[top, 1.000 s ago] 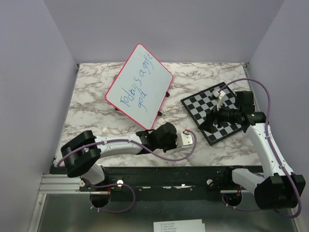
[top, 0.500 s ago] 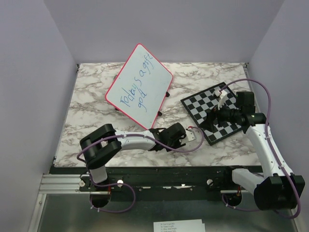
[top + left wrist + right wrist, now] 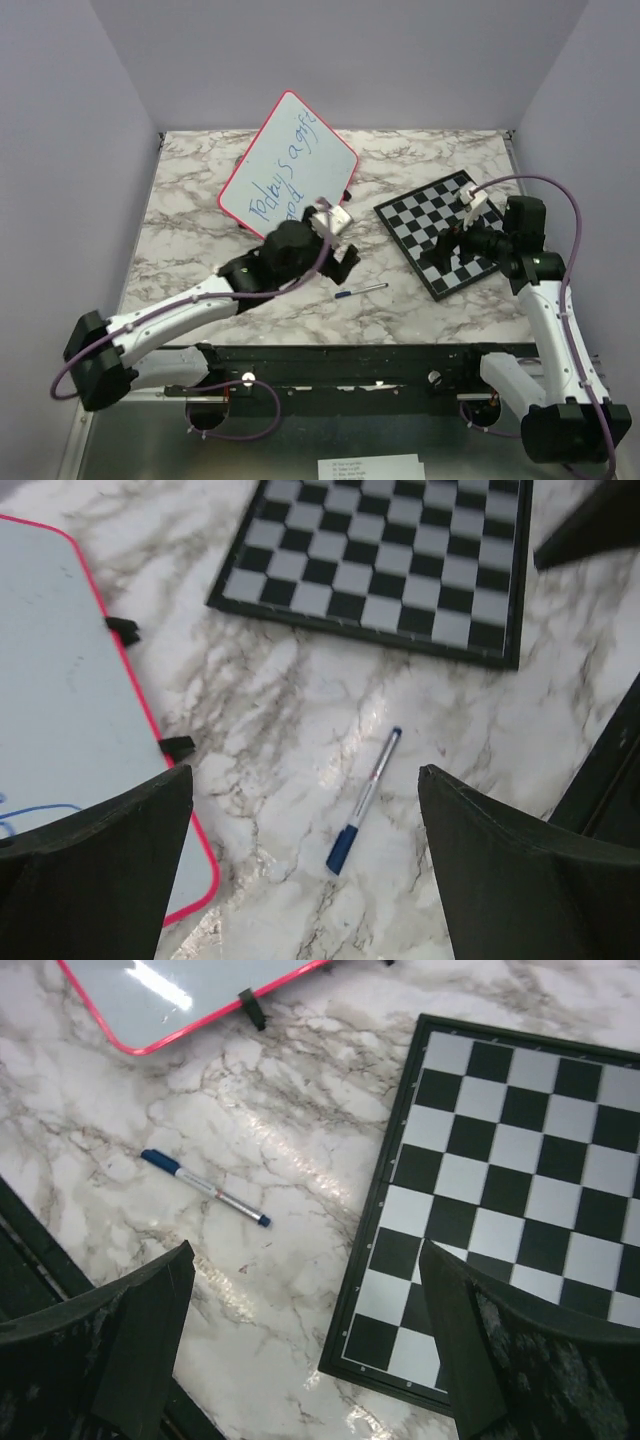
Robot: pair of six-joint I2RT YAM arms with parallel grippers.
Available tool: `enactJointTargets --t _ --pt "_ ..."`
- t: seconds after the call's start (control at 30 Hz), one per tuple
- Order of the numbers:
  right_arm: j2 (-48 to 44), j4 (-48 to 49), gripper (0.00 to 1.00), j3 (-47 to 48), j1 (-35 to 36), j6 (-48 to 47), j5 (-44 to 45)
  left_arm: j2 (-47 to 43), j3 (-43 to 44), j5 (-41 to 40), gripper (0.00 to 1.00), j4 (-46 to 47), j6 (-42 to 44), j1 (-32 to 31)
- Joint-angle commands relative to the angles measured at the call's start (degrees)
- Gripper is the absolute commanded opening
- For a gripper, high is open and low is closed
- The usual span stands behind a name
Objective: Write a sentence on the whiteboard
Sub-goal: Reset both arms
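The whiteboard (image 3: pixel 290 170) lies tilted at the back of the table, pink-rimmed, with the blue sentence (image 3: pixel 284 172) written across it. Its near corner (image 3: pixel 70 710) and a blue stroke (image 3: pixel 30 815) show in the left wrist view, its edge (image 3: pixel 180 1000) in the right wrist view. A blue-capped pen (image 3: pixel 360 291) (image 3: pixel 362 800) (image 3: pixel 205 1188) lies loose on the marble. My left gripper (image 3: pixel 338 243) (image 3: pixel 305 770) hangs open above the pen, holding nothing. My right gripper (image 3: pixel 447 243) (image 3: pixel 307 1246) is open and empty over the chessboard's near-left edge.
A black-and-white chessboard (image 3: pixel 445 230) (image 3: pixel 380 560) (image 3: pixel 520 1160) lies right of the whiteboard. The black rail (image 3: pixel 350 360) carrying the arm bases runs along the table's near edge. Purple-grey walls close in the table on three sides.
My left gripper has opened and let the pen go; it now lies on the marble. The left arm has risen and drawn back toward the whiteboard. The right arm shifted slightly.
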Motion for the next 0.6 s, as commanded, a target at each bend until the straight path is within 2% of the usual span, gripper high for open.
enactJointTargets --t 0.0,0.03,0.07,0.1,0.17,0.27,0.4,0.57 --pt "-6.8 6.1 1.0 -0.8 -1.0 3.6 6.5 -13.7 -2.7 14.9 0.99 5.2 -17.8 15.6" --pt "-7.7 6.5 1.0 -0.4 -1.1 5.4 7.8 -18.7 -3.3 18.3 0.99 6.3 -22.8 18.3" --pt "-8.9 6.8 1.0 0.1 -1.2 6.5 9.0 -21.1 -3.8 20.7 0.99 6.2 -23.9 20.4" --pt "-10.5 7.1 1.0 1.7 -1.2 7.4 12.0 -23.5 -3.7 19.6 0.99 4.9 -24.3 22.5" --pt "-12.0 7.5 1.0 3.4 -1.3 10.8 14.9 -29.0 -2.8 13.4 0.99 -1.2 -22.3 23.0" --pt "-12.9 7.9 1.0 6.8 -1.3 16.6 20.4 -32.8 -1.8 10.2 0.99 -7.4 -18.4 23.2" --pt "-12.7 9.0 1.0 8.8 -1.3 24.0 29.2 -37.0 -4.6 8.4 0.99 -9.3 -18.2 23.3" --pt "-13.6 9.2 1.0 10.1 -1.3 23.8 31.9 -40.0 -5.0 7.8 0.99 -10.9 -18.2 23.3"
